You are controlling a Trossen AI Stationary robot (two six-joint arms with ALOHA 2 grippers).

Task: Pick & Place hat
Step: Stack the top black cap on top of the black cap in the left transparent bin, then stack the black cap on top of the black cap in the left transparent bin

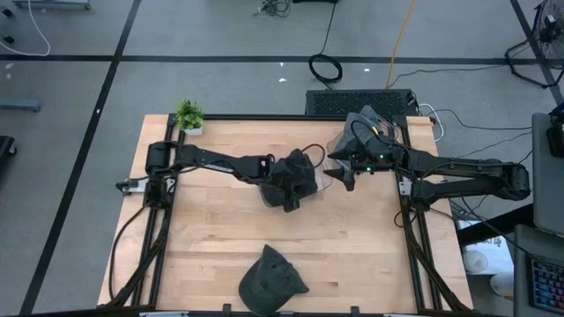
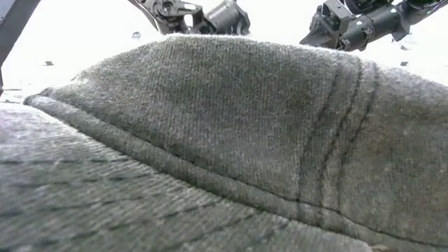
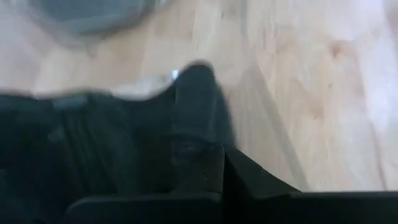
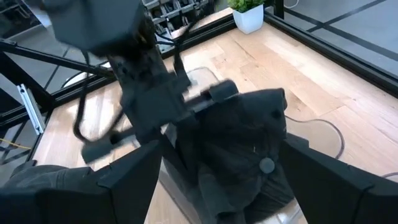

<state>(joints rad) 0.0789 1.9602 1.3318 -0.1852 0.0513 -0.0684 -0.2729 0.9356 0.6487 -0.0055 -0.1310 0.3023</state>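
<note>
A dark hat (image 1: 295,180) hangs at the middle of the table, with my left gripper (image 1: 275,176) shut on it and reaching in from the table's left. Seen from the right wrist, the hat (image 4: 249,149) shows its top button. A clear plastic thing (image 4: 323,134) lies under it. Just to the hat's right, my right gripper (image 1: 342,176) stands open and touches nothing, its fingers spread wide either side of the hat in the right wrist view (image 4: 230,199). A second, grey hat (image 1: 269,282) lies by its brim at the table's near edge and fills the low view (image 2: 210,140). My left gripper holds the dark hat by its cloth on the near side, pinched between the two fingers. The fingers slant down from the table's left. The hat sags below them in slack folds; I cannot tell whether its lower part rests on the clear plastic thing.
A small potted plant (image 1: 189,115) stands at the far left corner. A dark heap (image 1: 370,123) lies at the far right, under my right arm. Bare wood stretches between the two hats and to the near left and near right.
</note>
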